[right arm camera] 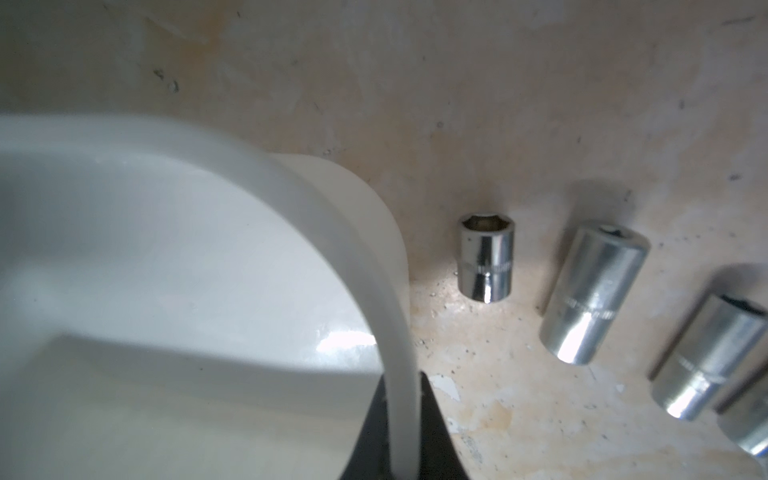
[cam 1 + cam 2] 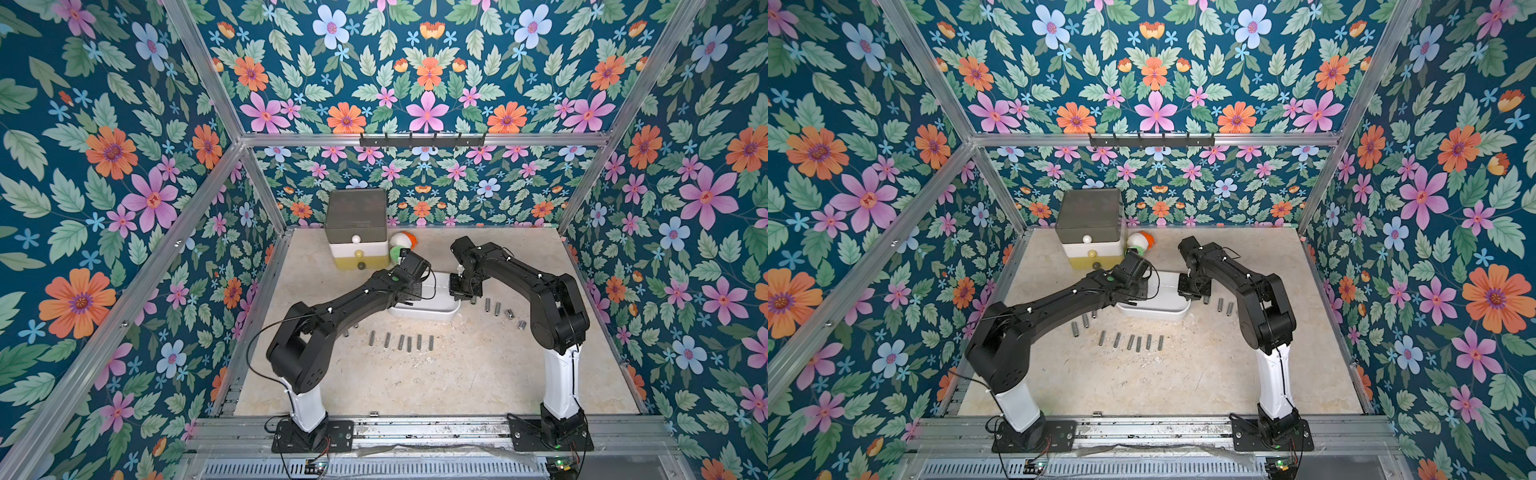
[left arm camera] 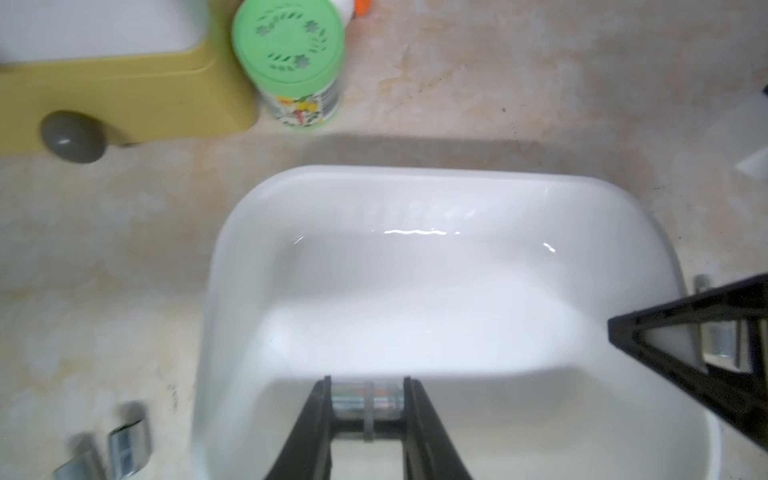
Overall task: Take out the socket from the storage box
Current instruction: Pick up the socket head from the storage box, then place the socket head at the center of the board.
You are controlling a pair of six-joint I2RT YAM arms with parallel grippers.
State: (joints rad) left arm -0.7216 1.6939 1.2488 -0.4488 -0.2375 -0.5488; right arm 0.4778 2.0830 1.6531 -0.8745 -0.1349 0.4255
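**Socket lifted above the box; box wall clamped**

Left claw [image 3: 368,390]: fingers pinch a short chrome socket [image 3: 353,405], which appears to be held end to end with its axis crosswise between the pads. The socket is held in the air over the storage box [image 3: 415,176]. It has cleared the box floor. The box interior ahead of the claw looks bare.

Right claw [image 1: 401,399]: pressed together on the box's side wall, one finger inside and one outside. Judgement: this is a brace, so the light tub neither slides nor tips while the opposite claw lifts.

Loose sockets [image 1: 486,262] sit on the table just outside the right claw, near the clamped wall. A further row [image 2: 401,341] lies behind the left claw, towards the arm bases. Judgement: these are probably the set-down zones, kept apart from the box so nothing rolls back in.

Surface: the table [image 2: 415,382] is a mottled beige stone-look, scuffed, with white flecks beside the right claw.

Beyond the left claw's tips stand a drawer tower [image 2: 357,226] and a green-lidded canister [image 3: 289,54], both apart from the box.

Room: teal floral walls [image 2: 428,62] on an aluminium frame [image 2: 291,139].
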